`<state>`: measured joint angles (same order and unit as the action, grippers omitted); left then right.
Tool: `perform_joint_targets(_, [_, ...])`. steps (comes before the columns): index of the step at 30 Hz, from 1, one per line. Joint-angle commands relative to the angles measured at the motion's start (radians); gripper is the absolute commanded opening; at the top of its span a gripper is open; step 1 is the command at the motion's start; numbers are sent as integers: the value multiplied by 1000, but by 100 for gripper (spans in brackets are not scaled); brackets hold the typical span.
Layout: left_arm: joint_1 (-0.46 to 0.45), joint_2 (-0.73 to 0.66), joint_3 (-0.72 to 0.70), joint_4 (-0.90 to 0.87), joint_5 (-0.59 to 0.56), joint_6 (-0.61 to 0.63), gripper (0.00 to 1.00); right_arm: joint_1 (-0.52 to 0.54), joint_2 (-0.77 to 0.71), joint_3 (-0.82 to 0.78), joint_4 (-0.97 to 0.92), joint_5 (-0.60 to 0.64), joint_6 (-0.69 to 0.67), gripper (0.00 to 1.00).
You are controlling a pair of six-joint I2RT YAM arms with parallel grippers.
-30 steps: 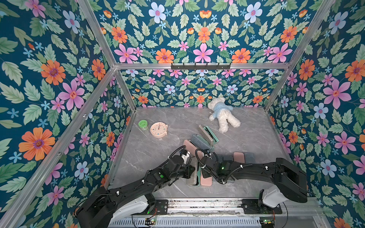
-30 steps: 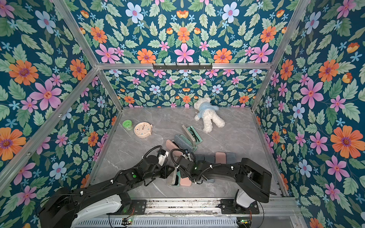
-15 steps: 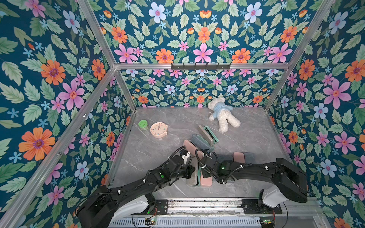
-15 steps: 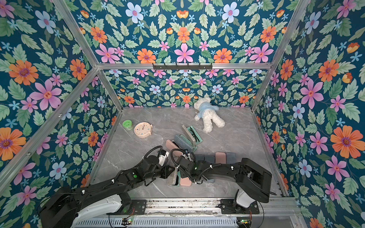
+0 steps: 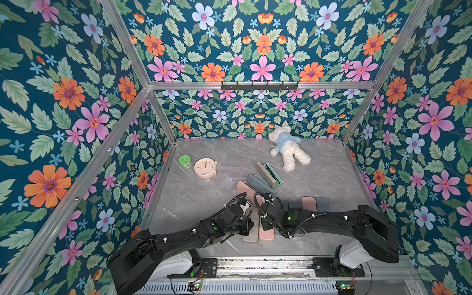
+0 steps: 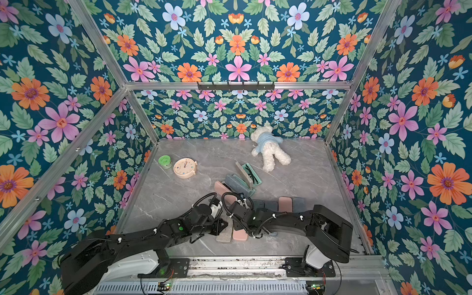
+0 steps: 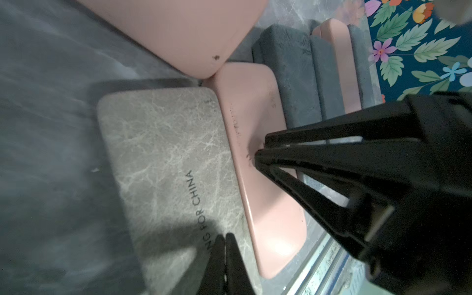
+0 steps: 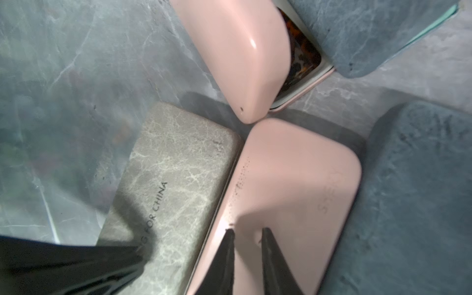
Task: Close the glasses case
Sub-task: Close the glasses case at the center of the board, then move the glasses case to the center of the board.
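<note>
The grey marble tabletop [image 5: 204, 199] carries everything, and I place the rest from the pink case [image 8: 293, 184] that lies flat at its front middle. The grey case just left of it seems to be the case to shut.

Both arms reach in over the pair. The right arm [image 5: 332, 219] comes from its right and the left arm [image 5: 178, 237] from its left.

A white teddy bear [image 5: 288, 148] lies far behind the pink case, well clear. A row of closed cases [image 5: 309, 203] stands just to its right.

The right tool [image 8: 247, 231] has its jaws a narrow gap apart and grips nothing. Its tips appear to rest on the pink lid, near the edge shared with the grey case [image 7: 163, 153], which lies touching the pink case on its left. The left tool [image 7: 224, 236] is closed and empty, with its tips over that grey case.

The grey lid looks down, but I cannot tell whether it has latched. A straight downward press, moved toward the middle of the lid, should seat it evenly. Pushing at the edge risks sliding the case sideways into the row.

An open pink case [image 8: 237, 51], with tortoiseshell glasses inside, touches the far corner of the pink case and crowds any forward move. Beyond it lie a blue-grey case [image 5: 260, 182] and an open teal one [image 5: 270, 171].

A peach clock [image 5: 205, 167] and a green jar [image 5: 185, 161] sit far behind and to the left, out of the way.
</note>
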<state>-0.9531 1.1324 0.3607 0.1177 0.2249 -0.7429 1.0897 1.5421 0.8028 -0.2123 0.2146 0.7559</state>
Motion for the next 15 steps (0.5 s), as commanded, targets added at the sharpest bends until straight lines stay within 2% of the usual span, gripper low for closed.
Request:
perform_joint_targets(1, [-1, -63, 39, -28, -54, 4, 10, -15, -39, -16, -66, -54, -4, 23])
perform_joint_targets(4, [-1, -146, 119, -153, -106, 32, 23, -32, -111, -21, -64, -71, -35, 27])
perform_joint_targets(6, [0, -203, 174, -240, -160, 50, 48, -39, -166, -12, -79, -82, -65, 33])
perform_joint_targets(7, [1, -222, 198, -285, -187, 56, 58, -42, -192, -8, -86, -84, -77, 37])
perform_joint_targets(9, [2, -254, 244, -378, -264, 62, 73, -49, -248, 2, -109, -88, -105, 52])
perform_joint_targets(12, [13, -275, 277, -466, -340, 58, 84, -81, -291, 34, -129, -148, -168, 72])
perform_joint_targets(15, [20, -274, 287, -504, -406, 39, 89, -146, -272, 80, -151, -233, -234, 79])
